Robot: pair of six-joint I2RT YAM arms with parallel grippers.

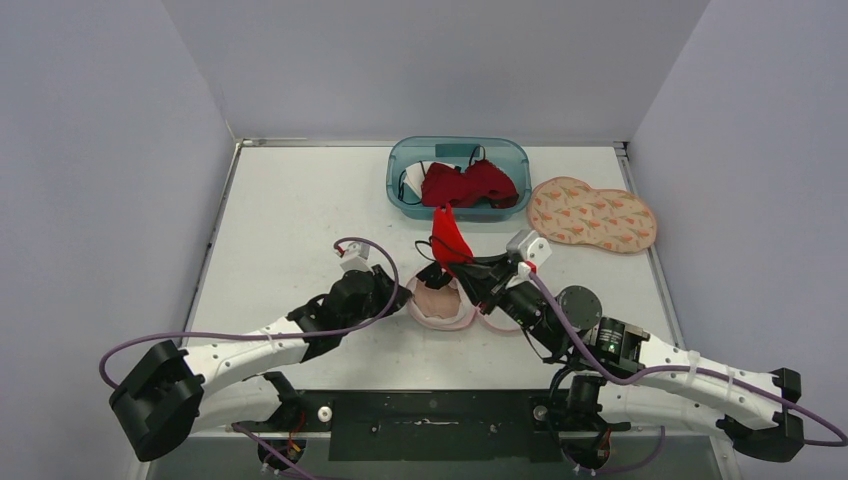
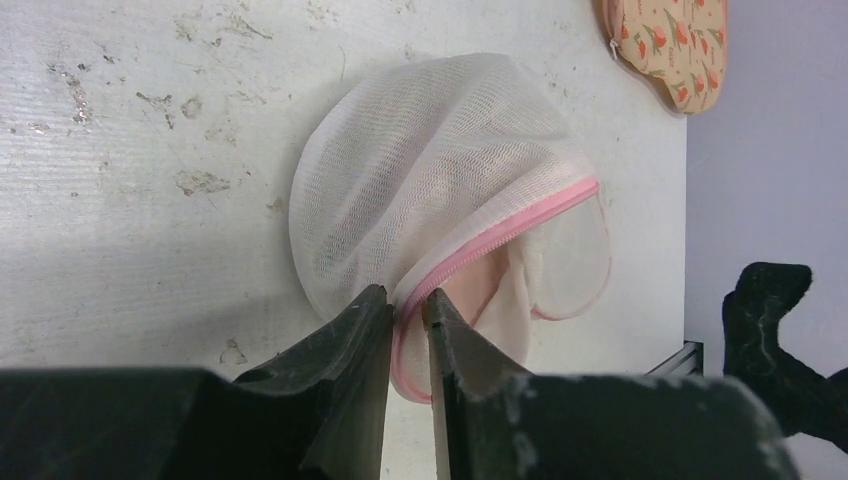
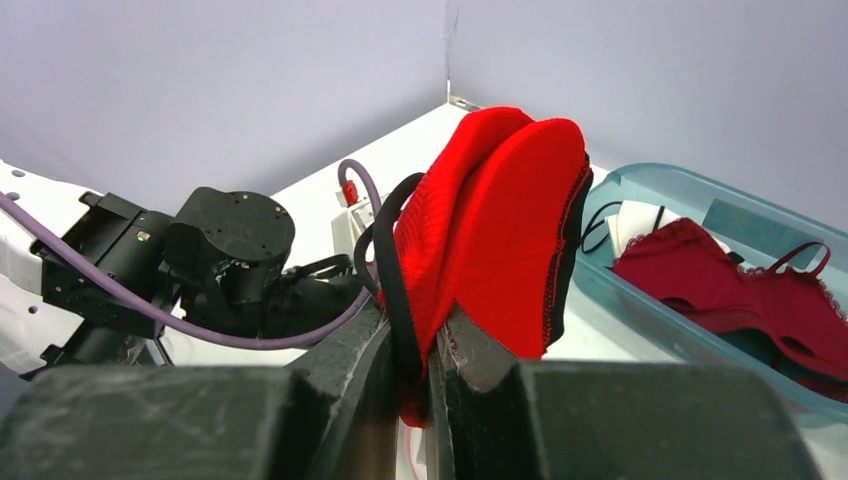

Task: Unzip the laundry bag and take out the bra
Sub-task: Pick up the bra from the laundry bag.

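The white mesh laundry bag [image 1: 440,305] [image 2: 430,170] lies on the table between the arms, its pink zipper [image 2: 500,235] parted and a pale lining showing inside. My left gripper [image 1: 405,296] [image 2: 408,305] is slightly open around the bag's zipper edge at its near end. A bright red bra [image 1: 450,240] [image 3: 490,220] with black trim and strap hangs upright above the bag. It is pinched at its lower end by my right gripper [image 1: 447,270] [image 3: 425,345], which is shut on it.
A teal plastic bin [image 1: 398,190] [image 3: 640,290] stands at the back centre holding dark red lingerie [image 1: 470,185] [image 3: 720,285]. A floral peach pouch [image 1: 590,213] [image 2: 670,35] lies to its right. The left arm [image 3: 200,260] sits close to the right gripper.
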